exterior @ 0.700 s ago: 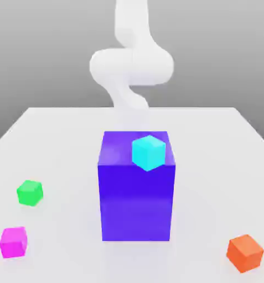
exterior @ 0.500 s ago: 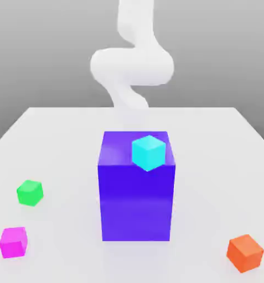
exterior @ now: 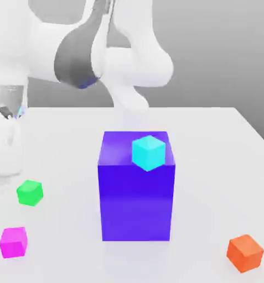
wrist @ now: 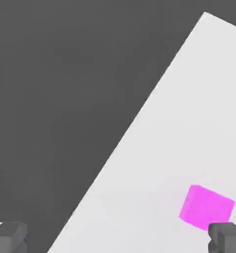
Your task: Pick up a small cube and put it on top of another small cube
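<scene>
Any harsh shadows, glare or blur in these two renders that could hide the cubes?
Exterior view: flat, even light, only faint soft shading under the purple block; magenta cube, green cube, cyan cube and orange cube read clearly; the arm at the view's left looks softly smeared. Hand view: no glare, magenta cube crisp on the white table, dark fingertips cropped at the edge.

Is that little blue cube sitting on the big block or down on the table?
On it: the cyan cube rests atop the purple block.
</scene>
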`<control>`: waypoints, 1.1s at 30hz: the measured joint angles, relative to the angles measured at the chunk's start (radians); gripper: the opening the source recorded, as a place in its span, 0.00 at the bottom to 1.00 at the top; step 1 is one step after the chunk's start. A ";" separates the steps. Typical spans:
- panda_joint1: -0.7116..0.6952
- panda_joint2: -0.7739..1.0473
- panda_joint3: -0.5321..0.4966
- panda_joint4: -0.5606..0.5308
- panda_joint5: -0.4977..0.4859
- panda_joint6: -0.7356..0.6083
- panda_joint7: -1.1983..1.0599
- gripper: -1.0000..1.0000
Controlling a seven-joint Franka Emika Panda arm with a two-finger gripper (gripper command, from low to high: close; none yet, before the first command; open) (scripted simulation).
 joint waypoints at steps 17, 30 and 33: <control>-0.094 0.401 0.015 0.010 0.155 0.230 0.054 0.00; -0.139 0.107 -0.049 -0.133 0.030 0.078 -0.139 0.00; -0.168 0.055 -0.065 -0.180 0.001 0.073 -0.247 0.00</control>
